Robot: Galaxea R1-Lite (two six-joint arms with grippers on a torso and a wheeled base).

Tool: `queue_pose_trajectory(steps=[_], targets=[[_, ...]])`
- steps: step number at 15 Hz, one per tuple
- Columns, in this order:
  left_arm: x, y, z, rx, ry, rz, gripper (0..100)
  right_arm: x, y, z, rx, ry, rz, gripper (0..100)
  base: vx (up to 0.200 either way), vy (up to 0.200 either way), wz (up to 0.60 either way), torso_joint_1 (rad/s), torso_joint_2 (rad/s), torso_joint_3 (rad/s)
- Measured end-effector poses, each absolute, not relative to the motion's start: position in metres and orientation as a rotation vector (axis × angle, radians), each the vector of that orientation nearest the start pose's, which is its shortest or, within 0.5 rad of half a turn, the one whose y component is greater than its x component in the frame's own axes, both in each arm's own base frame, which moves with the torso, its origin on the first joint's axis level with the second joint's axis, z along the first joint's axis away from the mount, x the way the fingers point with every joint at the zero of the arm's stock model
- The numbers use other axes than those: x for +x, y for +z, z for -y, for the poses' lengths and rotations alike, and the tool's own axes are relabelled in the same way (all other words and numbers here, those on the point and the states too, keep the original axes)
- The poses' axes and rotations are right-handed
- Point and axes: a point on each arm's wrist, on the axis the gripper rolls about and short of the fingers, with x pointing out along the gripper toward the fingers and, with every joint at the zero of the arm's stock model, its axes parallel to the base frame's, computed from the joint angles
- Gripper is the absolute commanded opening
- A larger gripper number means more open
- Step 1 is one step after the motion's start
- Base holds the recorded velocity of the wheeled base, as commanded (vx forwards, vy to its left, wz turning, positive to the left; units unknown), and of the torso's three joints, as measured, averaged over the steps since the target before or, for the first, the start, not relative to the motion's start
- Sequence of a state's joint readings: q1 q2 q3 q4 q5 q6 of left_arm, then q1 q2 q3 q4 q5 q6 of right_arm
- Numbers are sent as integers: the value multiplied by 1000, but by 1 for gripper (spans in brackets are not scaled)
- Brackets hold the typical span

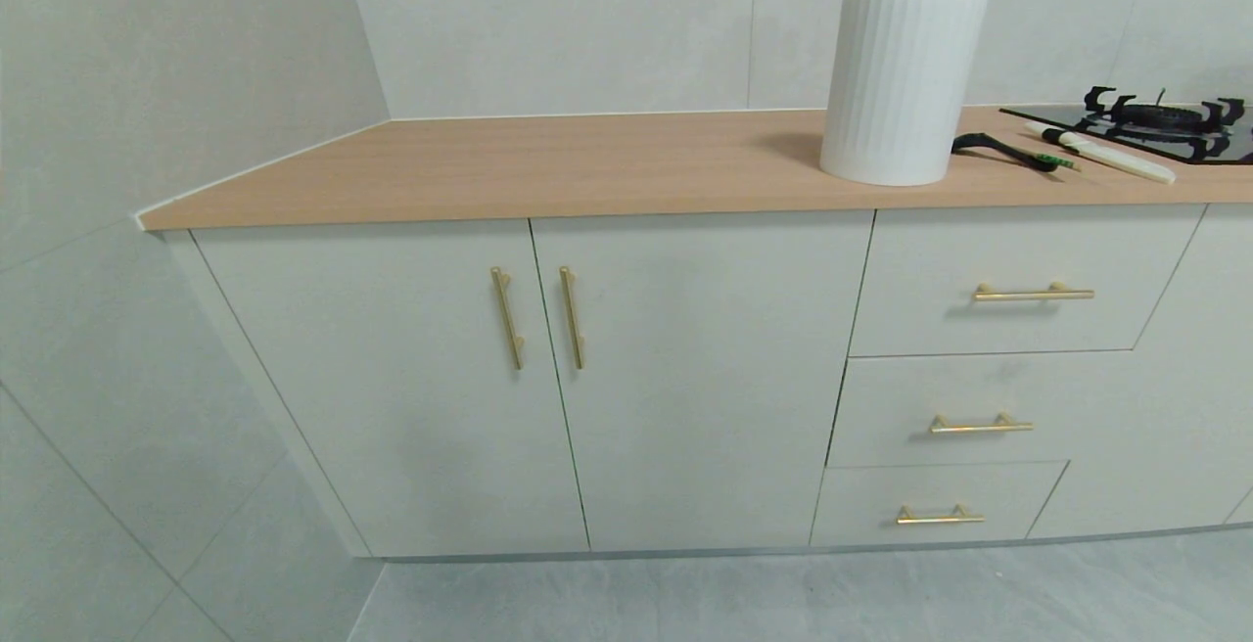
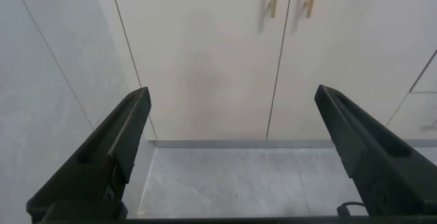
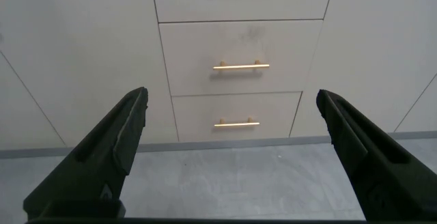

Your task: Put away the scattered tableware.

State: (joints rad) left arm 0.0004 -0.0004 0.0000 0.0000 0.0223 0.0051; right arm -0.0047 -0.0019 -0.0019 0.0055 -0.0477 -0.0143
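Light wood countertop is seen running across the upper half of the head view, backed by pale grey wall tiles. At its far right, two pieces of tableware are laid close together: one slim white knife-like utensil and one black-handled tool with a green tip. Both are judged light, stiff and thin. As they lie flat, a pinch across the handle would be needed, and the white one may be brittle. One tall white ribbed cylindrical container stands just left of them, and one black gas hob sits at the right edge. Below, two cream cabinet doors and three cream drawers are counted, with five brass bar handles. The left gripper and right gripper are held low before the cabinets, fingers spread wide apart, nothing between them.
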Motion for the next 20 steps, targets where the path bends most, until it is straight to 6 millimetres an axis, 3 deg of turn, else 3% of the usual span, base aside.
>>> queue_pose_trajectory(steps=[15,20], targets=[[-23,75,0,-2,24,1,100,-23,75,1,8,-54,-4,100,0,0,0,0,0,0],[-23,75,-1,-3,24,0,100,-23,75,1,8,-54,-4,100,0,-200,0,0,1,2]])
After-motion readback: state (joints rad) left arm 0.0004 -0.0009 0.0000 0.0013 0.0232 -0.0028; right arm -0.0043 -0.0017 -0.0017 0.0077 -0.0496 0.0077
